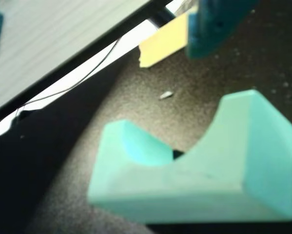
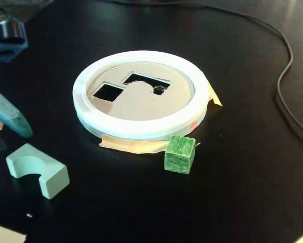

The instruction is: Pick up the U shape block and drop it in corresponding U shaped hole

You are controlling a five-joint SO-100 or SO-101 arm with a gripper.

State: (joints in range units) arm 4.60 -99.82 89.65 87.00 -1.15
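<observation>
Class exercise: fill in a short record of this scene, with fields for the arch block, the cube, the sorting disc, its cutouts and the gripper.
U shape block: pale mint, lying on the black table, lower left in the fixed view, not held
Green cube: by the disc's near edge
Disc: white ring, tan top
U shaped hole: unfilled
Square hole: unfilled
Gripper: above the block; partly open

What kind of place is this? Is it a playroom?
Probably a hobby desk or small lab, not a playroom: a black tabletop with loose cables, a taped-down shape-sorter disc and a robot gripper hovering near the U shape block.
</observation>
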